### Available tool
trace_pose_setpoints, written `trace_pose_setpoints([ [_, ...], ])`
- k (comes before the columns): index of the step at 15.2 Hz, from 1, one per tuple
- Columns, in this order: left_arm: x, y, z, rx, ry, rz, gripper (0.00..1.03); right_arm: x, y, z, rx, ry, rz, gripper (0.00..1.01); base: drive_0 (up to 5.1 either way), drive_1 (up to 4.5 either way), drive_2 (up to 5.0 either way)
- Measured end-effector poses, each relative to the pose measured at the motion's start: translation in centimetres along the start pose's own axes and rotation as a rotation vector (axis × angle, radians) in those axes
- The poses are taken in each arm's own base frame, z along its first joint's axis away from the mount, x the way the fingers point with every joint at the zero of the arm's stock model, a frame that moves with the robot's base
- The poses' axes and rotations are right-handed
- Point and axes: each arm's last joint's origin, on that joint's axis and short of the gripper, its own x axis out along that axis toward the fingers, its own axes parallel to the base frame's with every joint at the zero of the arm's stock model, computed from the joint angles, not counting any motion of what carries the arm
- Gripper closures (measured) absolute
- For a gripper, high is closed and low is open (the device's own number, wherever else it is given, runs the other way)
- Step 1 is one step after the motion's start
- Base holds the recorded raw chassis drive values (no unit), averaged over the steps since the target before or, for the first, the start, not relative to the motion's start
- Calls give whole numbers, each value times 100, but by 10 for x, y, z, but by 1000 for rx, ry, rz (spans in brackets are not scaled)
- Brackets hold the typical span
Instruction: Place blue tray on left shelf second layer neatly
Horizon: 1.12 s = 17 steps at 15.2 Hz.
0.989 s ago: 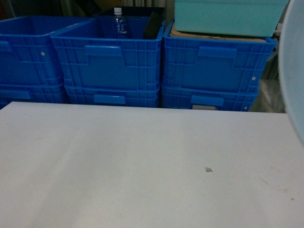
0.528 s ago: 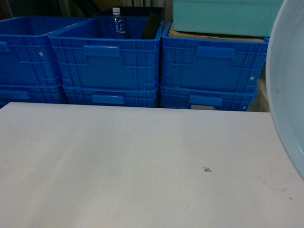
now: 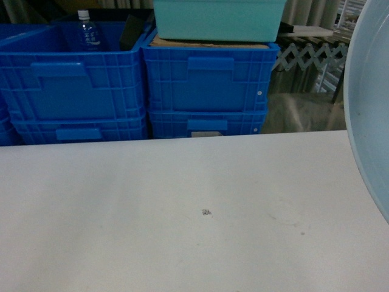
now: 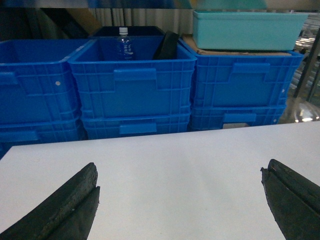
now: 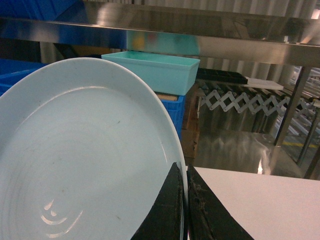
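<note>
The pale light-blue round shallow plastic tray [image 5: 75,150] is held aloft at the right of the head view, tilted nearly on edge, its rim pinched between the dark fingers [image 5: 167,210] of the right gripper [image 5: 183,200]. I judge this the carrying step: the tray is lifted and not yet shelved. Next it must be levelled and slid onto a tier of the shelf, which is not in view. The tray looks smooth, with faint concentric rings. The left gripper [image 4: 180,195] hovers over the matte white table [image 3: 152,213], fingers spread wide, empty. Behind stand ribbed dark-blue crates [image 3: 206,85] and a teal tub [image 3: 219,18].
</note>
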Motion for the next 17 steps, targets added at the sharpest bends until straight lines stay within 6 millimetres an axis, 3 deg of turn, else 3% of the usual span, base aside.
trace_pose_setpoints([
  [17,0,0,0,0,0,0,5,0,0,0,0,0,0,99,-163,-163,-163],
])
